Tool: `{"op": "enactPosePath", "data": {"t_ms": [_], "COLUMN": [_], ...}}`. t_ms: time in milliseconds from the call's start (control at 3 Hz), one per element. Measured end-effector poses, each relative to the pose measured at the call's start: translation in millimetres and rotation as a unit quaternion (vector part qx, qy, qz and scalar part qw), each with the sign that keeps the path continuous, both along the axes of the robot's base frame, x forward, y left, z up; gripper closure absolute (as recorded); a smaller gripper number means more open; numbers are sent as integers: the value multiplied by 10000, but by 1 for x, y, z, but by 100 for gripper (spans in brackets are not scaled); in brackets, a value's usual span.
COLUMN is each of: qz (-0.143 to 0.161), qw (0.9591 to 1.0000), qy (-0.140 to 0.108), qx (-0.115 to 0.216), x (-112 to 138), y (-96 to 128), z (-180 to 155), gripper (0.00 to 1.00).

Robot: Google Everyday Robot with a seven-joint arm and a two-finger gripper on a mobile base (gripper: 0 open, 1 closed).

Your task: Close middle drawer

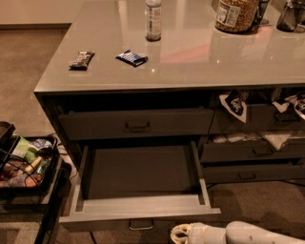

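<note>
The middle drawer [143,208] is pulled far out of the dark grey cabinet. Its inside [140,171] is bare and smooth. Its small metal bail handle [141,224] hangs at the centre of the shallow front, near the bottom edge of the view. My gripper [180,234] is at the end of a white arm [248,234] that comes in from the bottom right. It sits low in front of the drawer front, just right of the handle.
A shut wide drawer [137,125] lies above. Narrower drawers [252,152] with white cloths stand partly open at right. The countertop [190,57] holds a bottle [153,19], a jar [234,14] and two snack packets [131,57]. A black cart [24,167] with items stands at left.
</note>
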State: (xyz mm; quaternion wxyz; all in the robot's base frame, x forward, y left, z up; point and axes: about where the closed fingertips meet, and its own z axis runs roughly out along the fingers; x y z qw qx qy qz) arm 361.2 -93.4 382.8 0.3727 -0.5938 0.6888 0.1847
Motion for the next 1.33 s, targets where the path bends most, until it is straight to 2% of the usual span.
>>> {"op": "enactPosePath", "data": {"t_ms": [333, 667, 1000, 1333], "qz": [-445, -600, -544, -541], "qw": [9987, 9974, 9967, 9967], "qy": [-225, -374, -598, -600], "qx": [-132, -159, -16, -13], "x": [18, 40, 84, 85], "y": [0, 1, 10, 11], "z": [-6, -5, 14, 14], "gripper": [100, 100, 100, 100]}}
